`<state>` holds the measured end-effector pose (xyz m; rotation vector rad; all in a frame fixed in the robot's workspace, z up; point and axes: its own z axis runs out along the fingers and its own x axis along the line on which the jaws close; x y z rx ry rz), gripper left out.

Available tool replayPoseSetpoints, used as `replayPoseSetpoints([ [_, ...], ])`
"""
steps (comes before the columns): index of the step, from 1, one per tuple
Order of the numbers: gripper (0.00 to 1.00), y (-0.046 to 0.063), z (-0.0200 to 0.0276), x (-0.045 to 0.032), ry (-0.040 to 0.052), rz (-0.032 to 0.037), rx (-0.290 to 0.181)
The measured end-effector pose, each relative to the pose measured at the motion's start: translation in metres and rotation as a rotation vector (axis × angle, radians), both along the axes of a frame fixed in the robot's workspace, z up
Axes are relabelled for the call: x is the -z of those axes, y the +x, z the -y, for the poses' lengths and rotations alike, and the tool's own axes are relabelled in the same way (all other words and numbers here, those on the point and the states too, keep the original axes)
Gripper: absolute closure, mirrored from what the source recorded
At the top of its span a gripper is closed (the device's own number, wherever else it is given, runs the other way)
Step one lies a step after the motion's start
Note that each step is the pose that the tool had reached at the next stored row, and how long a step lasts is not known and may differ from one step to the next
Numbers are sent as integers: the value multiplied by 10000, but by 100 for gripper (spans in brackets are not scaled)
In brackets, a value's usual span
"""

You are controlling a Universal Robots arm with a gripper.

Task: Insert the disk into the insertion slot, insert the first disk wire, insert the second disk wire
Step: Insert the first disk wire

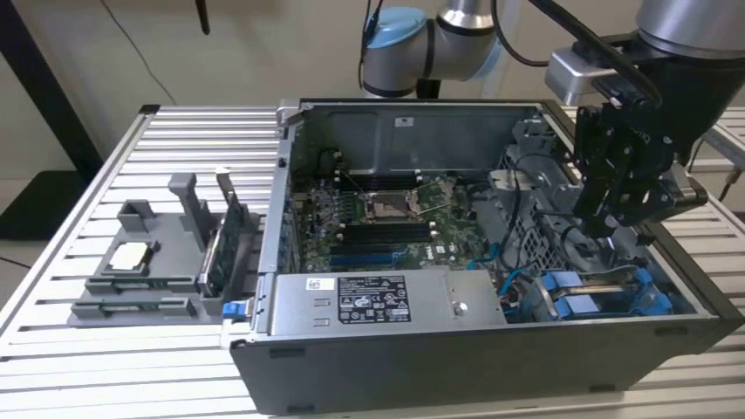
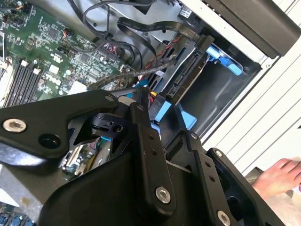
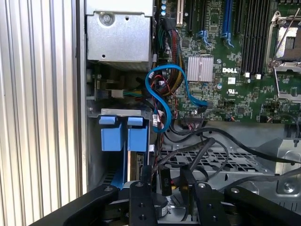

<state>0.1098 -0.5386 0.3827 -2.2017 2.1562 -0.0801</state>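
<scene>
As my arm reaches down into the open computer case, my pincer hangs inside it at the exterior view's right, over the corner where the insertion slot stands. The disk, known by its bright blue carrier frame, sits in that slot, close to the case's front wall and just beside the grey power-supply box. In the first wrist view two blue tabs face out at the slot's mouth, near my pincer but apart from it.

My pincer is partly open, but I cannot tell whether it has hold of anything. A black plug lies right at its front, among a tangle of black cables that cross the perforated metal floor beside the slot. A looped blue cable lies between the slot and the motherboard.

In the second wrist view the blue frame shows again inside the grey bay beyond my pincer, with black cables running close by; whether they touch the disk I cannot tell. A person's hand shows outside the case, near the slatted metal table. At the exterior view's left a grey tray of parts stands on that table, just beside the case.
</scene>
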Motion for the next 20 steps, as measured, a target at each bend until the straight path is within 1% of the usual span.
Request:
replayPoseSetpoints([
  [5,62,0,0,0,0,1,-1],
  [7,64,0,0,0,0,1,-1],
  [8,72,0,0,0,1,1,-1],
  [14,72,0,0,0,1,1,-15],
  [15,74,0,0,0,1,1,-19],
  [16,80,0,0,0,1,1,-27],
  [20,81,0,0,0,0,1,-58],
])
